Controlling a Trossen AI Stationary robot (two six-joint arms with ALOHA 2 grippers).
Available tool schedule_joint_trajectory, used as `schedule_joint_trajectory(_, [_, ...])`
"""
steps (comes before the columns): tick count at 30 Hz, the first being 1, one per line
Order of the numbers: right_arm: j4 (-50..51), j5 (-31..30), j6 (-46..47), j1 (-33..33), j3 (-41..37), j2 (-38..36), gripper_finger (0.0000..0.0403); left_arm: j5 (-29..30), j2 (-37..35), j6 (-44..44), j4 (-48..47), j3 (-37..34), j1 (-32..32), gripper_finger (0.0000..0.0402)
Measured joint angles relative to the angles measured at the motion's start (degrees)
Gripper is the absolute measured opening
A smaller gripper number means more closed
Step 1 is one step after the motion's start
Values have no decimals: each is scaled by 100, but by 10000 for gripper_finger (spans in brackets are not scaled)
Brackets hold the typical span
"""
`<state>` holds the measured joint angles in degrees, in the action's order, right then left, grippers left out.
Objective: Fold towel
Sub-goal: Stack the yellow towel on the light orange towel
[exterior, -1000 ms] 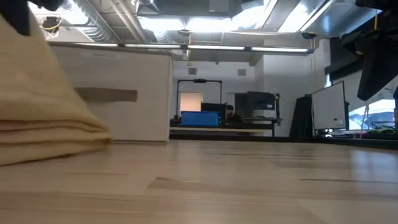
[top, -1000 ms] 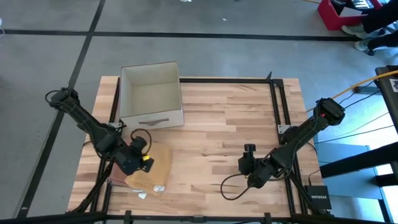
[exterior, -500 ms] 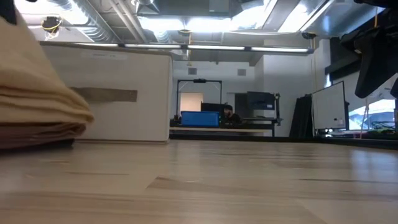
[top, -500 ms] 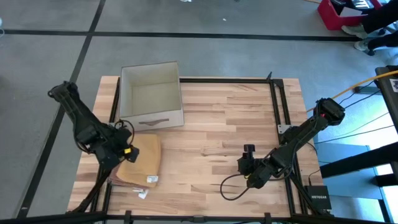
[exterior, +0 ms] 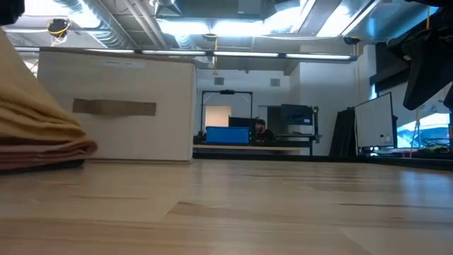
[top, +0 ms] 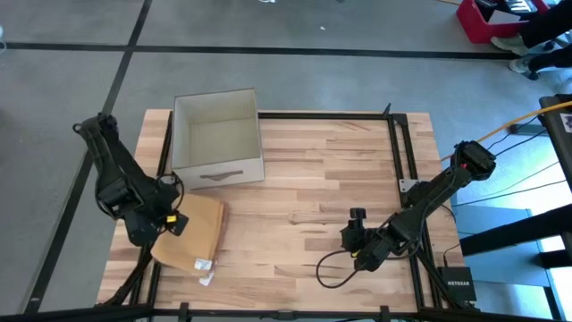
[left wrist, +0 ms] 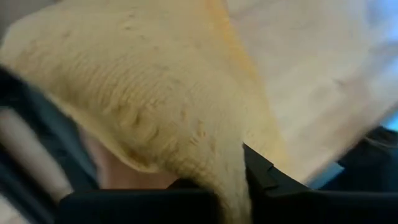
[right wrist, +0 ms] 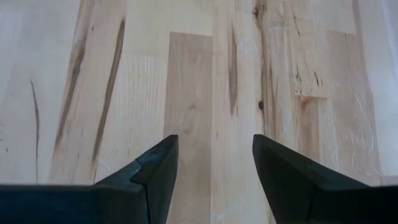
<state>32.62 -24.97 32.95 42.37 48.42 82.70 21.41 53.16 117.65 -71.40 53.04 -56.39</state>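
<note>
The tan towel (top: 195, 234) lies folded in several layers at the table's near left corner; the low view shows its stacked edges (exterior: 39, 142) at the far left. My left gripper (top: 168, 220) is shut on the towel's left side, and the cloth fills the left wrist view (left wrist: 155, 93). My right gripper (top: 357, 243) hangs open above bare wood at the near right, nothing between its fingers (right wrist: 214, 162). My left gripper pinches the towel's left part (left wrist: 233, 180) between its two fingers, slanting down from the table's left side. One layer or several, I cannot tell. The cloth rises toward the gripper (exterior: 10, 64) while the rest of the towel lies on the table.
A white open box (top: 217, 139) stands at the far left, just behind the towel; the low view shows its front wall (exterior: 117, 106). A black frame (top: 393, 143) runs along the table's edges. Bare wood (top: 304, 197) spreads across the middle.
My left gripper has gone toward the table's left edge and slightly up, staying shut on the towel. The folded towel has slid left along the table with it, and its right edge has drawn away from the middle.
</note>
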Motion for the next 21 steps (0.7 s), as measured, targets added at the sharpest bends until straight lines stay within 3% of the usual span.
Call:
schedule_joint_trajectory(9, [-15,-4,0,0,0,0,209,-24,362,77,-206,-2,3,12])
schedule_joint_trajectory(12, [-17,-4,0,0,0,0,209,-291,437,56,-302,-2,6,23])
schedule_joint_trajectory(21, [-71,-7,-2,0,0,0,209,-1267,325,452,-922,-7,12,135])
